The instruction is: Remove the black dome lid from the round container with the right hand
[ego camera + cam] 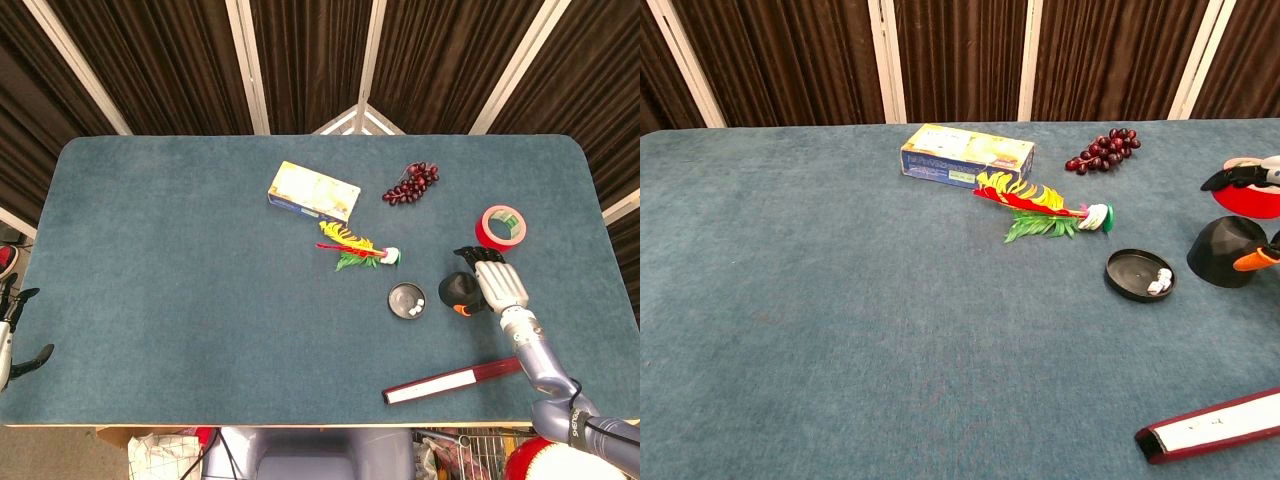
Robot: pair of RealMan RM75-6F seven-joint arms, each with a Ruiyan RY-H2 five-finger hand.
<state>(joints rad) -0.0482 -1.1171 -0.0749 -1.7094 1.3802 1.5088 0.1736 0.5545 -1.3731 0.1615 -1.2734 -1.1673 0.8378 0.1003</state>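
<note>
The black dome lid (458, 291) (1228, 251) stands rim-down on the blue table, to the right of the round container. That container (406, 300) (1139, 274) is a shallow black dish, uncovered, with small white bits inside. My right hand (497, 283) (1252, 215) hovers at the lid's right side. Its dark fingertips (1230, 176) are spread above the dome with a gap under them, and its orange thumb tip (1250, 260) lies against the lid's lower side. My left hand (15, 340) hangs off the table's left edge, fingers apart, holding nothing.
A red tape roll (502, 226) lies just behind the right hand. A long maroon box (450, 381) (1210, 425) lies at the front right. Grapes (411, 184), a yellow box (313, 191) and a colourful feathery toy (358, 247) lie behind the container.
</note>
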